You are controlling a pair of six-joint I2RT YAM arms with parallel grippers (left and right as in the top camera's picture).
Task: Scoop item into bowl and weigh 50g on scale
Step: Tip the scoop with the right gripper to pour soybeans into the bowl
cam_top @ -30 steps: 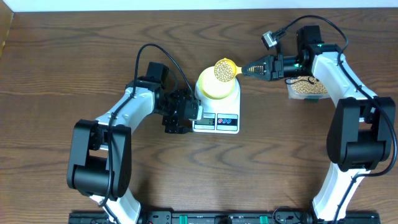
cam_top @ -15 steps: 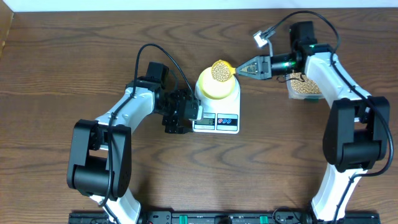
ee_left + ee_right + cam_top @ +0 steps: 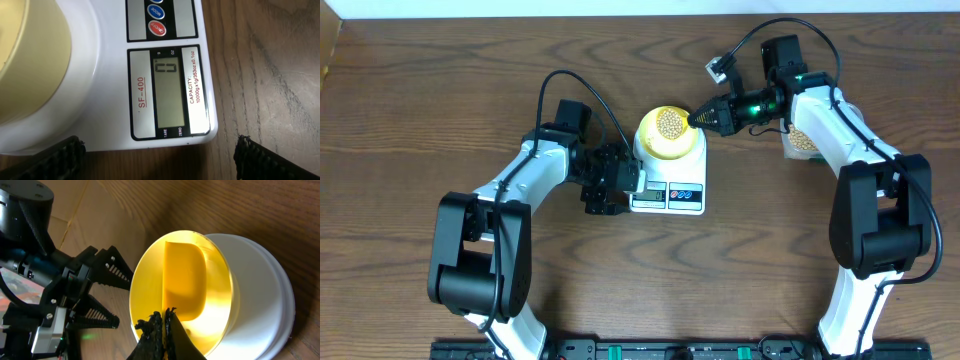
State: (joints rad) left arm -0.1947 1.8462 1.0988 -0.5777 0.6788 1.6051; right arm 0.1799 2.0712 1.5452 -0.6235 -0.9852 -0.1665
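The pale yellow-green bowl [image 3: 668, 135] stands on the white scale [image 3: 669, 190]. Tan beans [image 3: 669, 123] show inside its rim. My right gripper [image 3: 705, 118] is shut on the handle of a yellow spoon, whose head is tipped inside the bowl. In the right wrist view the spoon head [image 3: 185, 280] shows a smooth yellow face inside the bowl [image 3: 145, 287], and my right gripper [image 3: 163, 325] pinches its handle. My left gripper [image 3: 610, 182] is open and empty at the scale's left side. The left wrist view shows the scale's display [image 3: 167, 92] and the bowl [image 3: 25, 60].
A clear tub of beans [image 3: 802, 140] sits right of the scale, partly hidden by the right arm. The scale's red and blue buttons [image 3: 684, 188] face the front. The left arm's fingers [image 3: 95, 287] stand just beyond the bowl in the right wrist view.
My right gripper has moved left and rolled the spoon over the bowl. The beans that lay in the spoon beside the bowl now show inside the bowl's rim. The left arm has not moved.
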